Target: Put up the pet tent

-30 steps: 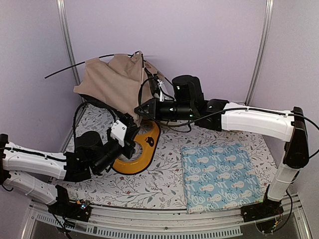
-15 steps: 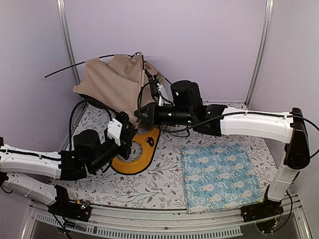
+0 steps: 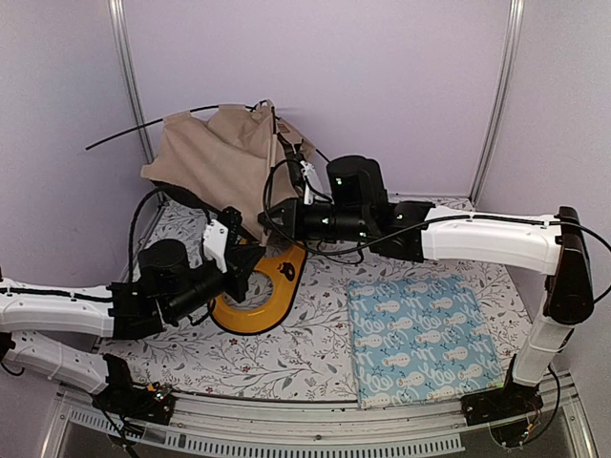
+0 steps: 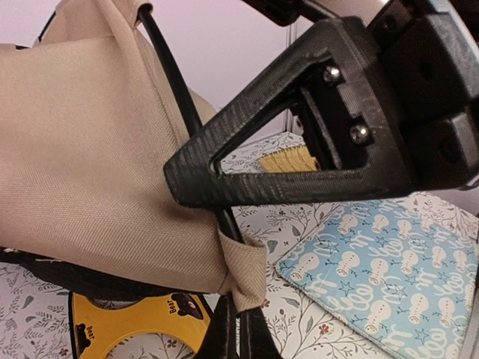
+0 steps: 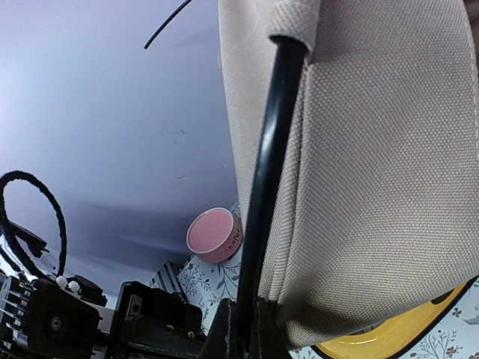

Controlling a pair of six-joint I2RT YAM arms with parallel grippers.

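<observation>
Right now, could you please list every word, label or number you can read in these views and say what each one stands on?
"Bear": black print on the yellow bowl tray, in two spots, left wrist view.
Dark lettering on the pink round container: too blurred to read.
Light blue mat: snowman pattern, no words.
Pet tent: no readable label in view.

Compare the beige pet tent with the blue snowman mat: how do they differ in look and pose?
The pet tent is plain beige; the mat is light blue with printed snowmen. The pet tent stands bunched up on black poles at the far left; the mat lies flat at the near right. Both sit on the floral table.
</observation>
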